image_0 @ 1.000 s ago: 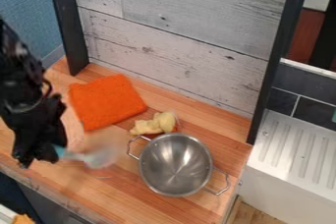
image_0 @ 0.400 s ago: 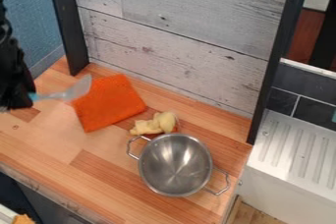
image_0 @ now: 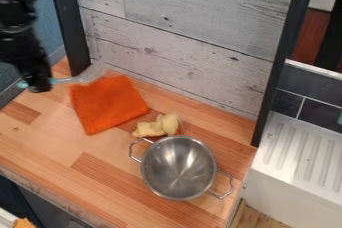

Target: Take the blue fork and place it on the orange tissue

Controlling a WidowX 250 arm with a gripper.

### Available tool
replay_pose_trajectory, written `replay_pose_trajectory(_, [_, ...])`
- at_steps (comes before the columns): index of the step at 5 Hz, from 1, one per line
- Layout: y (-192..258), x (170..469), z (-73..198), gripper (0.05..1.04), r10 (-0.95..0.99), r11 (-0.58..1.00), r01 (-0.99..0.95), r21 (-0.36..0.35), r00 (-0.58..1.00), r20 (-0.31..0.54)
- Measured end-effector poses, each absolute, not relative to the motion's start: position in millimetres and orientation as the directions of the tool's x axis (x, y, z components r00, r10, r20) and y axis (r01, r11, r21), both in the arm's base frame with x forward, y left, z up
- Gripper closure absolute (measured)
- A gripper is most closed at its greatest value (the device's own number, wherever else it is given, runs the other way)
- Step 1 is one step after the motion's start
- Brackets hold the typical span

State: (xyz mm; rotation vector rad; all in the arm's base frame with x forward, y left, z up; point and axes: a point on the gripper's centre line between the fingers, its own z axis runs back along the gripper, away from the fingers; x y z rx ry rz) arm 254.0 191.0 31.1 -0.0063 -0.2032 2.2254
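"Moved since the last frame: fingers (image_0: 39, 85) and fork (image_0: 62, 80), both farther up the view, towards the post (image_0: 71, 32) and wall (image_0: 180, 34). Tissue (image_0: 107, 104) and pot (image_0: 179, 167) unchanged."

"State of the fingers?"

"Closed on the fork's blue handle, its end sticking out on the far side. The fork's pale head lies across the tissue's upper edge in the view — not set down, by my judgement."

"Risks?"

"Release at this spot could drop the head half off the tissue, or leave the handle on the tabletop (image_0: 50, 137). Going farther that way could knock the head against post or wall."

"Anything unverified?"

"Height above the tabletop — cannot be told. Tines cannot be made out on the see-through head. Part of the handle is hidden by the fingers."
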Motion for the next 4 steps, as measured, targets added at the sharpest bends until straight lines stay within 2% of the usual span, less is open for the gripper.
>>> replay_pose_trajectory(2, [172,301,-2,0.761,0.884,-0.440,-0.889,-0.132,-0.454,0.112])
replay_pose_trajectory(4, [161,311,-20,0.761,0.938,-0.300,-0.946,-0.120,-0.316,0.143])
